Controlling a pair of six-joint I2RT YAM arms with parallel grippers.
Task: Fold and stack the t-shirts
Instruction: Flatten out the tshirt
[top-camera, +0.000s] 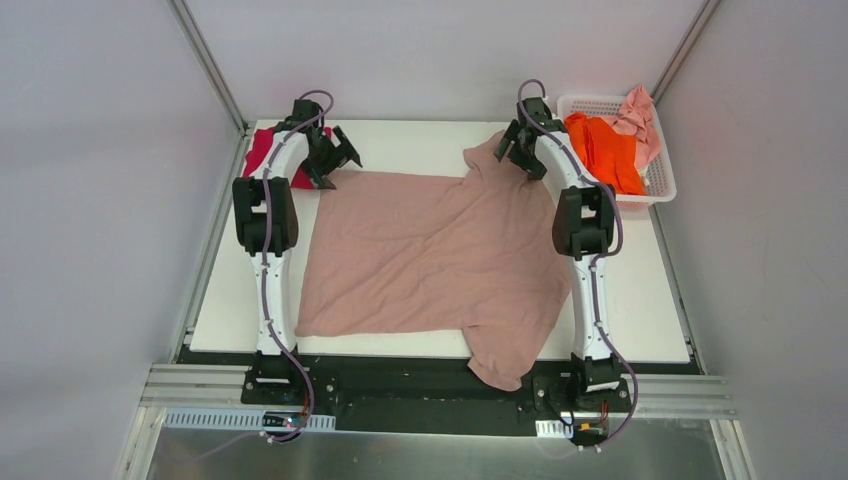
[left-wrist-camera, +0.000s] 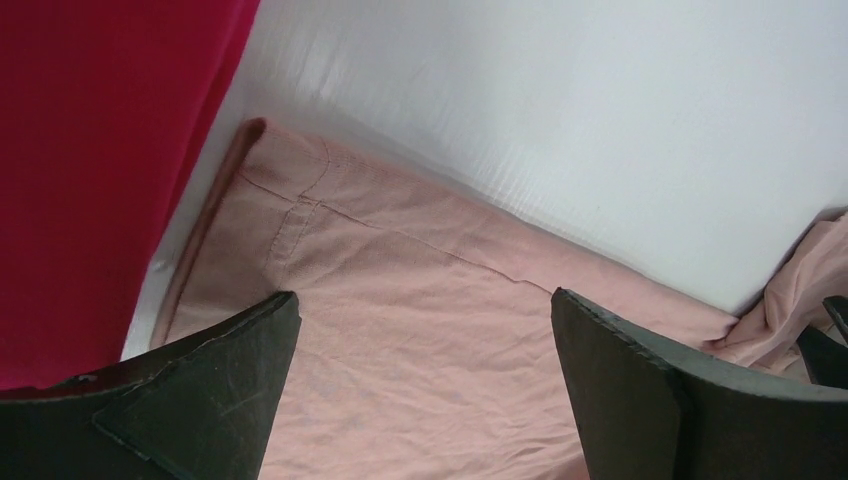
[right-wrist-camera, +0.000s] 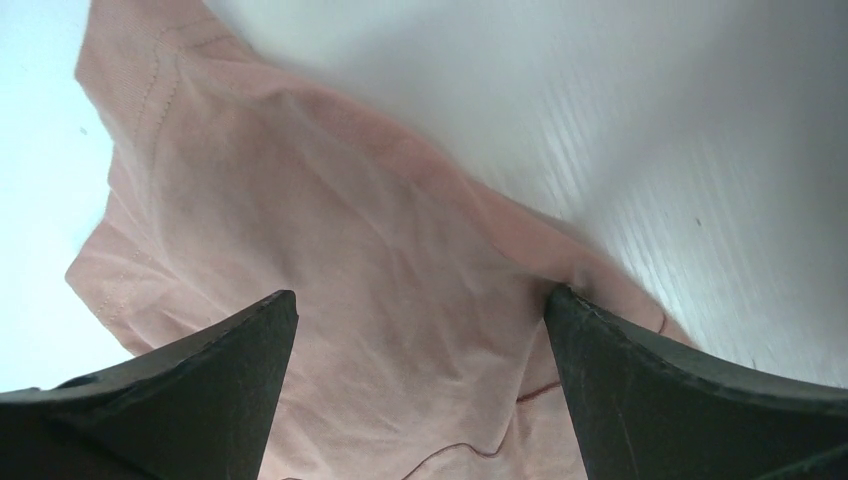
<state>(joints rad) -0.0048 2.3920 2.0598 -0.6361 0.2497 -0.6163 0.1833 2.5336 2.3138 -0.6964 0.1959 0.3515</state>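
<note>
You are seeing the dusty-pink beige t-shirt (top-camera: 430, 250) lying spread on the table (top-camera: 640, 290), with part of it drooping over the near edge. Your left gripper (top-camera: 335, 168) and right gripper (top-camera: 518, 155) are pressing on its far corners, fingers wide apart and holding nothing. The crimson-magenta t-shirt (top-camera: 262, 150) is lying far left, while the orange t-shirt (top-camera: 605, 150) and pale pink t-shirt (top-camera: 640, 120) are sitting in the basket (top-camera: 660, 185).

White table (top-camera: 420, 140) w/ beige tee (top-camera: 430, 250), crimson tee (top-camera: 262, 150) & basket (top-camera: 662, 188).

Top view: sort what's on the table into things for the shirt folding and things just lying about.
For the job: beige-pink t-shirt, spread out mid-table; crimson t-shirt, far left corner; orange t-shirt; pale pink t-shirt.
Just lying about: white lattice basket, holding the last two.
</note>
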